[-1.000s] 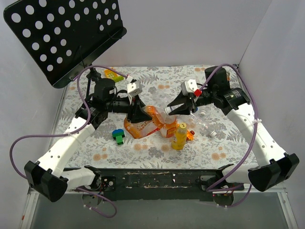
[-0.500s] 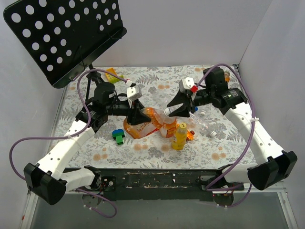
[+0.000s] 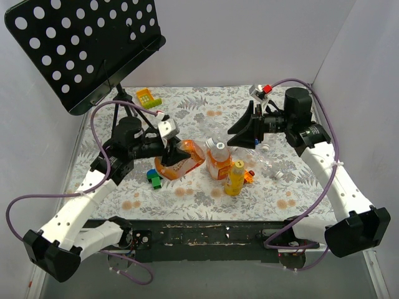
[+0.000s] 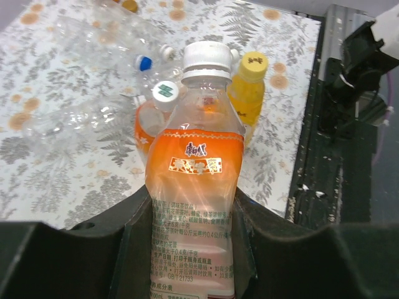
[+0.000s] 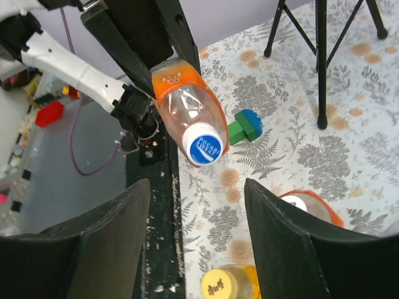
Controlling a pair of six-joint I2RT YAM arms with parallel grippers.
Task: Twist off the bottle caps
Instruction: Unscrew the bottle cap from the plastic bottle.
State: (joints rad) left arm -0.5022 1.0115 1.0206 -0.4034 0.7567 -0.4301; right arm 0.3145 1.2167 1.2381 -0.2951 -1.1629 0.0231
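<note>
Left gripper (image 4: 193,212) is clamped round the orange bottle (image 4: 196,180), low in the middle of its wrist view. The white cap (image 4: 206,56) is on top, aimed at my right gripper (image 5: 196,187), which hangs partly open and empty.

Score so far: no cap off that I can see. The white cap sits on its neck; loosened or not, I can't tell. The green-marked cap (image 4: 166,92) on the second orange bottle (image 3: 219,167), mid-frame from above, is on. So is the yellow cap (image 4: 254,64) just lower right of it. Everything is left to do.

Against half a second ago, my right gripper has backed off toward the upper right, away from the cap. My left has drawn its bottle leftward, so the two now stand apart.
</note>
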